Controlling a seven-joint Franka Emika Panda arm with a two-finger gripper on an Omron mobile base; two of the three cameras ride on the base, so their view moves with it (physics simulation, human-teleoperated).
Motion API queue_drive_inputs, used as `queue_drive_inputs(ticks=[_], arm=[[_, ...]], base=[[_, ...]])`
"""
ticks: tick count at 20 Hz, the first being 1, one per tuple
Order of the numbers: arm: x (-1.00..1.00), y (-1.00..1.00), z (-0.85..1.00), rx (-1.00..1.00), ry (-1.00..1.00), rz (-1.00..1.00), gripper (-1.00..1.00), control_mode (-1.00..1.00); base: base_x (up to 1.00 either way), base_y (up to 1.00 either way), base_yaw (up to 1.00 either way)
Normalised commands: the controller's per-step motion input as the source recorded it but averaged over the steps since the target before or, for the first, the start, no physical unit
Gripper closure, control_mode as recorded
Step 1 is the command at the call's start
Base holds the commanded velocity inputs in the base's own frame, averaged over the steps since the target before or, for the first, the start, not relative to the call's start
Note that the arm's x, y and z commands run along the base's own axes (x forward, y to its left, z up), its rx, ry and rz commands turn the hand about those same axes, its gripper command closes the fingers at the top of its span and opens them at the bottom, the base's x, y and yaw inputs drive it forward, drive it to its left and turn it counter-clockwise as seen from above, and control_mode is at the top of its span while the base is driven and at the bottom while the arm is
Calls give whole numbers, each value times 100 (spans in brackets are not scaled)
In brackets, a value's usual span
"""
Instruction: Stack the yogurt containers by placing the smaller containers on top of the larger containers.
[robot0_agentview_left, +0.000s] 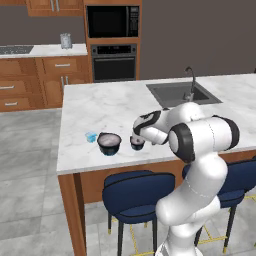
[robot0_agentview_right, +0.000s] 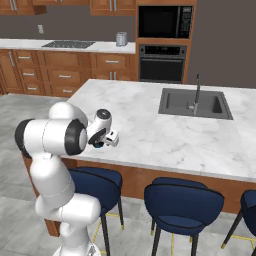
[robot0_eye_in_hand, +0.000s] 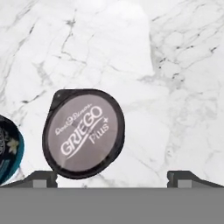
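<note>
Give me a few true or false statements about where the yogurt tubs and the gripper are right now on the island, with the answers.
1. The three yogurt tubs are already stacked. False: the wide dark tub, the small dark tub and the tiny light-blue cup stand separately on the marble counter.
2. The light-blue cup stands on the far side of the wide tub from the small dark tub. True.
3. The gripper is shut on the small dark tub. False: in the hand view its fingers stand wide apart, holding nothing.
4. The small dark tub carries a lid that reads GRIEGO. True.
5. The tubs stand in the sink. False: they are near the counter's front edge.
</note>
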Motion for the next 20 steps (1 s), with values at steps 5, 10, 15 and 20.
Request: queue_drive_inputs(ticks=[5,10,15,20], arm=[[19,0,-4,0,0,0,-100,-100],[21,0,-3,0,0,0,-100,-100],[17,0,-12,0,0,0,-100,-100],[3,0,-2,0,0,0,-100,-100]], base=[[0,0,0],[0,0,0],[0,0,0],[0,0,0]])
